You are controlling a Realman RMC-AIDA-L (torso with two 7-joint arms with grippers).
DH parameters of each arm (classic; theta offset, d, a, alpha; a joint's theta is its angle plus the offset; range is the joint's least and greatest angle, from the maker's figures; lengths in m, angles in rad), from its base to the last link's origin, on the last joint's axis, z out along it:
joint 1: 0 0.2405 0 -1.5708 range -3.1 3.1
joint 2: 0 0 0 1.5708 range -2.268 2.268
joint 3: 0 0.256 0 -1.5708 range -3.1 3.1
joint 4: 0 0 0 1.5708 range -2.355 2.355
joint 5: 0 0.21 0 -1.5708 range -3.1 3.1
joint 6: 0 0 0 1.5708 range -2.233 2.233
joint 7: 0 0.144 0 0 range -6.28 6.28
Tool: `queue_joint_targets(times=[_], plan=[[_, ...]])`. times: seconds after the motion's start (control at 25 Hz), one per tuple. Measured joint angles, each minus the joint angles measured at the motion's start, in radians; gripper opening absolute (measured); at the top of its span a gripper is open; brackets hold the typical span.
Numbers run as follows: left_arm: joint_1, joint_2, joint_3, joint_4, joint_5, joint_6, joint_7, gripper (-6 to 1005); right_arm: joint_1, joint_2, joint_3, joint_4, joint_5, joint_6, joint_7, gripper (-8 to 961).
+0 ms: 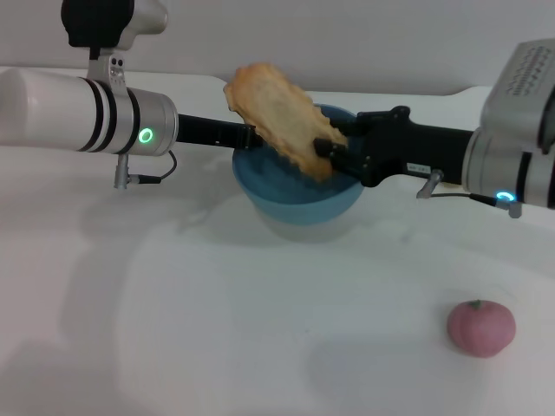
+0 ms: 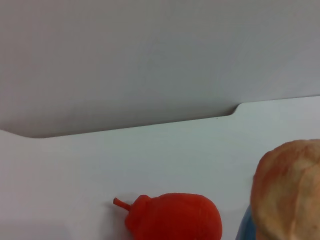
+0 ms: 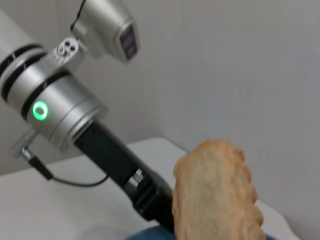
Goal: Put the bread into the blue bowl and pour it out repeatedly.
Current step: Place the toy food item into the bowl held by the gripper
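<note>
The long, flat, tan loaf of bread (image 1: 279, 118) with scalloped edges stands tilted over the round light-blue plastic bowl (image 1: 295, 192). Its upper end rises well above the rim toward the robot's left, and its lower end dips toward the bowl's right side.

The right gripper (image 1: 334, 149) reaches in from the right at rim height. Its black fingers (image 1: 343, 159) are opening at the lower end of the bread, one finger showing across the scalloped edge, the jaws letting go of the loaf. So the bread is being released by this gripper into the bowl.

The left gripper (image 1: 246, 137) comes in from the left, its dark body running up to the bowl's left rim, just behind the loaf. The bread and the bowl wall hide its fingertips, so I cannot tell whether it is gripping the rim or merely beside it. The bowl sits on the white table (image 1: 217, 329).

In the right wrist view the bread (image 3: 215, 192) fills the foreground with the left arm's black gripper body (image 3: 125, 172) behind it. In the left wrist view an orange-red toy fruit with a short stem (image 2: 175, 216) lies on the table beyond the bread (image 2: 287, 192). Well apart from the bowl, on the table's near right, rests a pink round toy fruit (image 1: 481, 328).
</note>
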Motion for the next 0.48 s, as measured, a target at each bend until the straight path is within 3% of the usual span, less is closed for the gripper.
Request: queue_joint_targets(times=[0.48], plan=[[0.000,0.000,-0.001,0.003,0.000,0.000,-0.001,9,-0.086,-0.004,0.014,-0.103,-0.001,-0.014,0.057,351]])
